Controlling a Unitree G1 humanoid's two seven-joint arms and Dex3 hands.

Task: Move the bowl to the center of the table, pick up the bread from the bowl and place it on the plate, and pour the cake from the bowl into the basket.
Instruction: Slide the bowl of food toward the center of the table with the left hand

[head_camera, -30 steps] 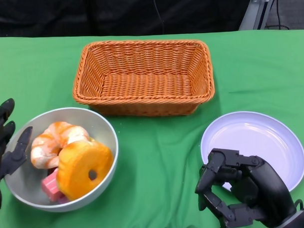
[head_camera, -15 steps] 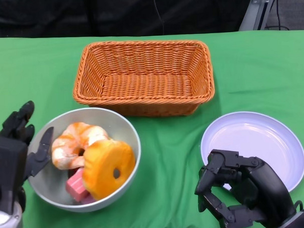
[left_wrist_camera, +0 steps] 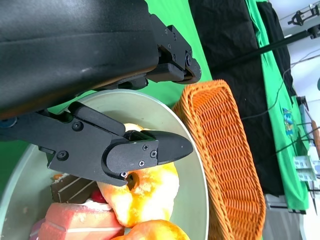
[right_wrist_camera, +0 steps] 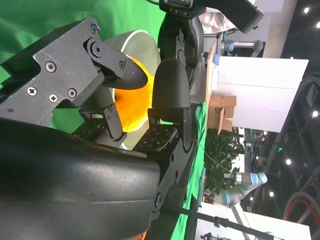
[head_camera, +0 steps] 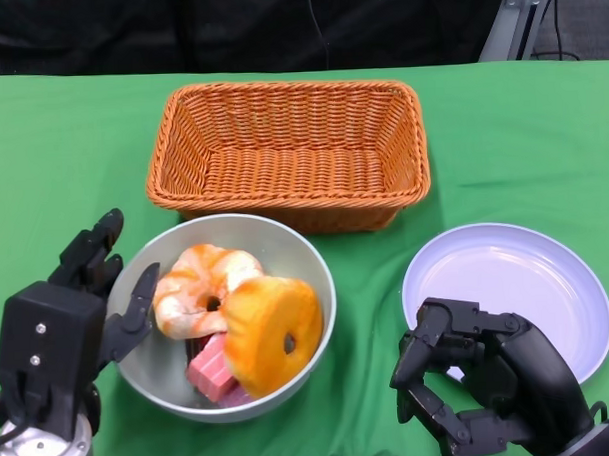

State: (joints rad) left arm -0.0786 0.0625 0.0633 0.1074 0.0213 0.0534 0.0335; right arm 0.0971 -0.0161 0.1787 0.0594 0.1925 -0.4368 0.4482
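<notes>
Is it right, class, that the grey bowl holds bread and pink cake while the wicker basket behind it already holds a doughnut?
Not quite. The grey bowl does hold bread and pink cake, and the wicker basket does stand behind it, but the head view shows the basket with nothing in it.

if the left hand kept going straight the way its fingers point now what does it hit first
Most likely the bowl: the left hand is at its rim, fingers aimed across it. In the left wrist view a finger reaches over the rim toward the bread, which would come next. Depth there is unclear.
</notes>
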